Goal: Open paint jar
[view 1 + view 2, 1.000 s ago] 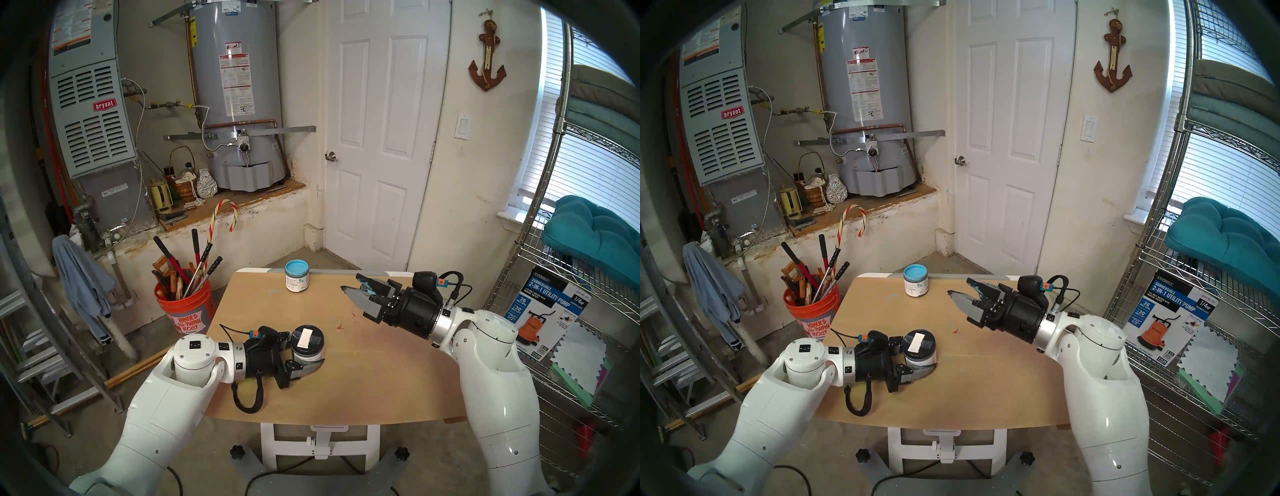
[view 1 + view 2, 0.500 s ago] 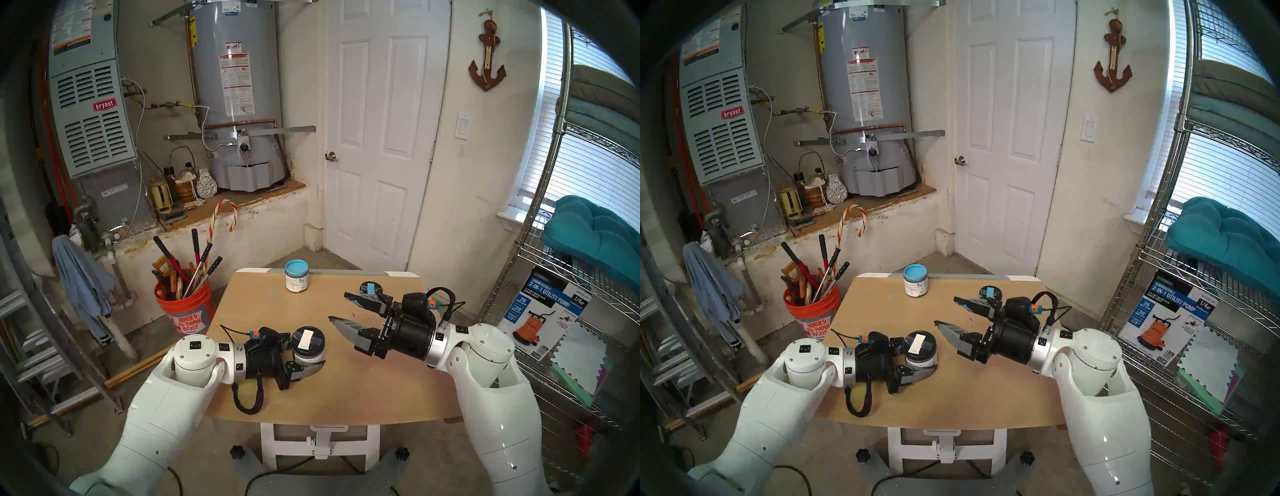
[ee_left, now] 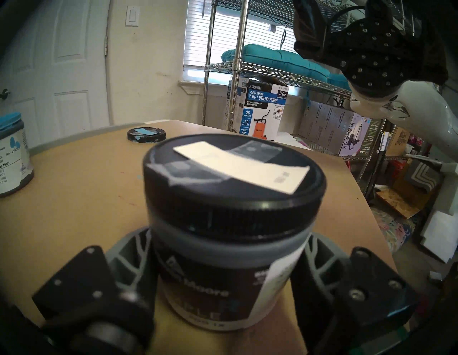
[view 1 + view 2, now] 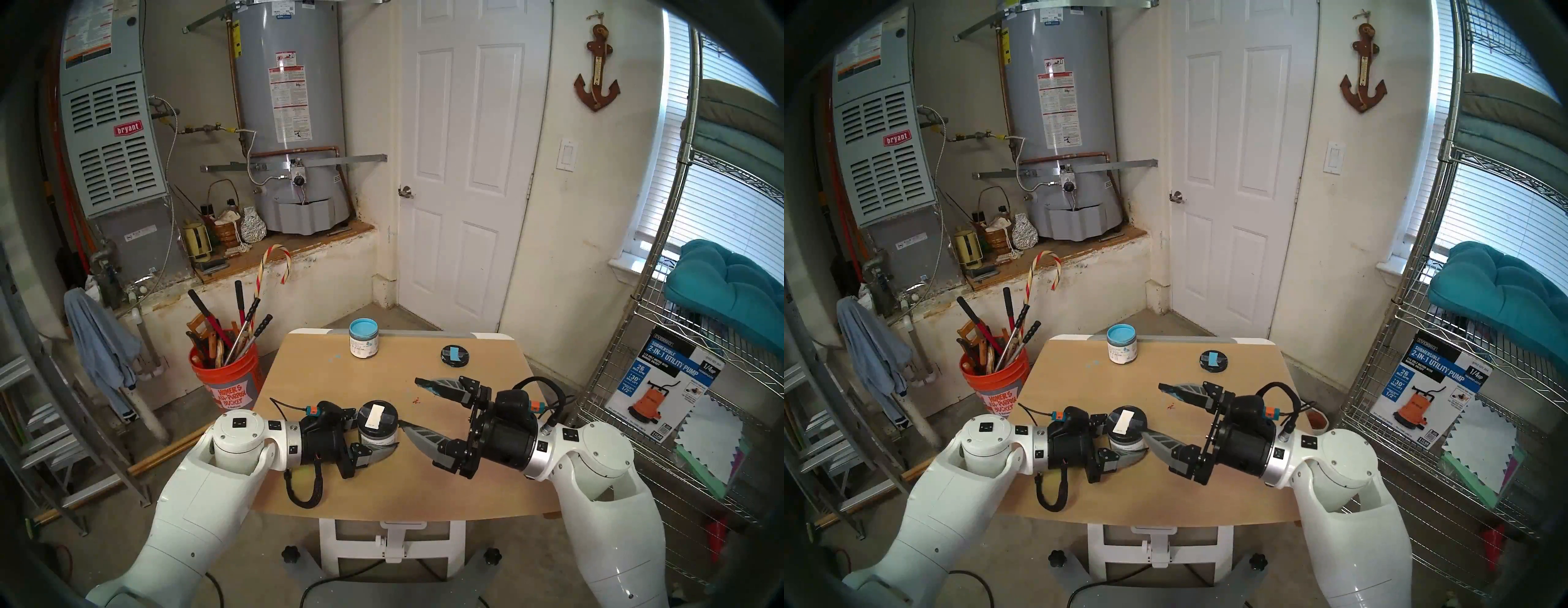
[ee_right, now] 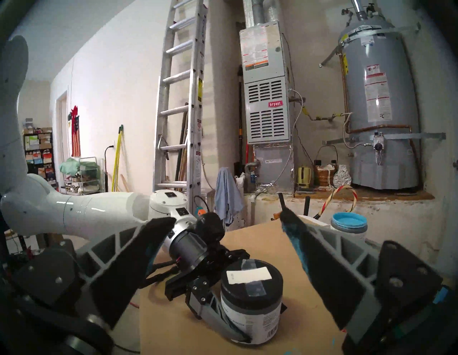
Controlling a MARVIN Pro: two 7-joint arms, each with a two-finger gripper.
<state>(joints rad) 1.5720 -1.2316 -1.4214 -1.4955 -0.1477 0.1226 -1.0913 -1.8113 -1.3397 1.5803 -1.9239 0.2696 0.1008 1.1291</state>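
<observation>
The paint jar [image 4: 376, 431] stands upright on the table [image 4: 424, 488], front left of centre. It has a white printed label and a black screw lid [image 3: 230, 188] with a white tape strip. My left gripper [image 4: 374, 439] is shut on the jar's body below the lid, its grey fingers [image 3: 128, 250] on either side. My right gripper [image 4: 409, 402] hangs open just right of the jar, slightly above the lid. Its jaws are wide apart and hold nothing. Its nearer fingertip [image 4: 403, 424] is close to the lid's rim; contact cannot be told.
An open jar of light-blue paint [image 4: 363, 342] stands at the table's far edge. A loose black lid with blue tape [image 4: 454, 355] lies near the far edge, right of centre. An orange bucket of tools [image 4: 225, 373] stands left of the table, a wire shelf [image 4: 662, 339] to the right.
My right gripper has swung down and left toward the jar, staying open, and has uncovered the blue-taped lid behind it. The left gripper and the jar have not moved.
</observation>
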